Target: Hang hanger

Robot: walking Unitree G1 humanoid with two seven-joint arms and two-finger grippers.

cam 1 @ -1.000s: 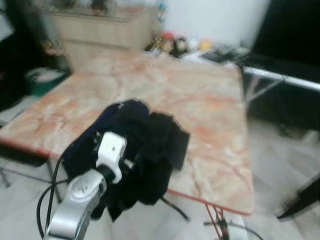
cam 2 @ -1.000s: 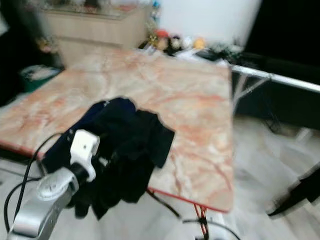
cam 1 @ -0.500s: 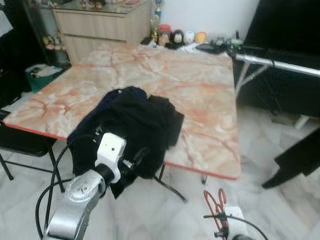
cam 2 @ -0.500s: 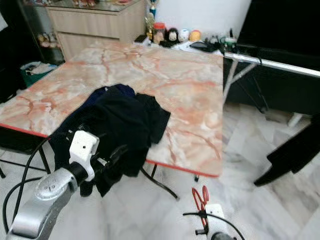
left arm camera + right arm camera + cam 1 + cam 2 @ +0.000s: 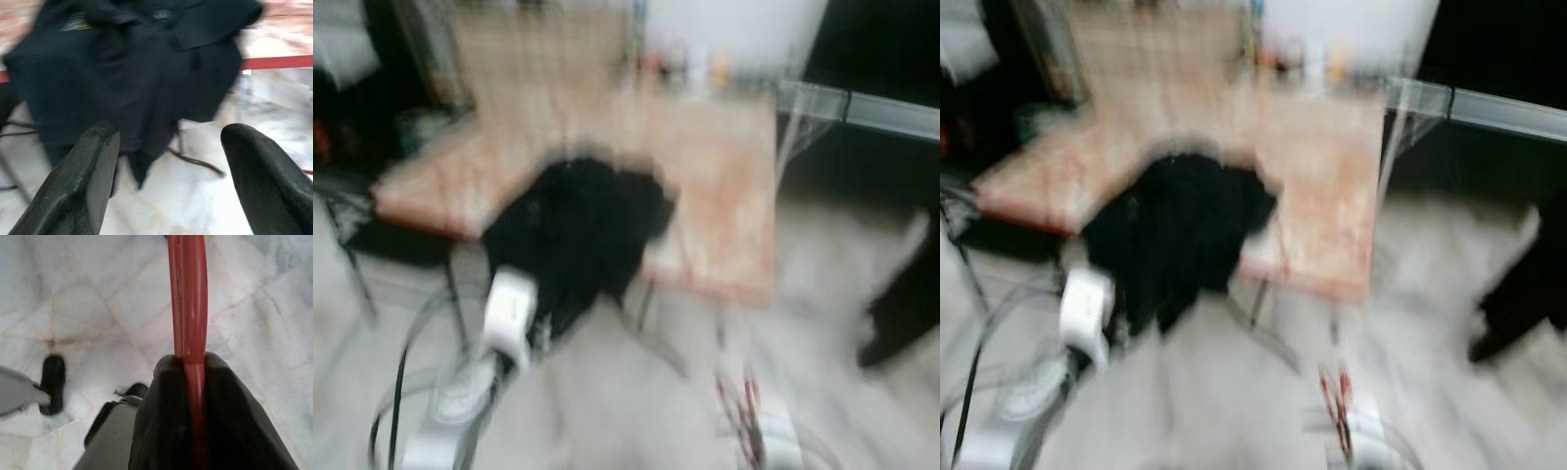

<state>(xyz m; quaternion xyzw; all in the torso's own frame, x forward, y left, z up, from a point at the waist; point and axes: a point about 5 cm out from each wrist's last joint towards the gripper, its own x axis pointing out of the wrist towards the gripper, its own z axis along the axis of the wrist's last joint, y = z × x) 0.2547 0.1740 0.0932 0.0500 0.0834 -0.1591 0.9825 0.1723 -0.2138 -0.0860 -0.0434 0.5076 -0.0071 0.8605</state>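
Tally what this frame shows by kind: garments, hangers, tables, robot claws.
Dark garment pile, draped over the table edge: 1
Red hanger, clamped in the right claw: 1
Marble-top table: 1
Robot claws: 2, the left claw open facing the garments, the right claw shut on the hanger
Total: 5. The head views are blurred, so small items on the far side are left uncounted.

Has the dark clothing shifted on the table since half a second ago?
Cannot tell. The dark clothing still drapes over the marble table near edge, but the views are blurred and the camera itself has moved.

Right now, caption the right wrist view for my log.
Right gripper shut on a red hanger above the marble floor.
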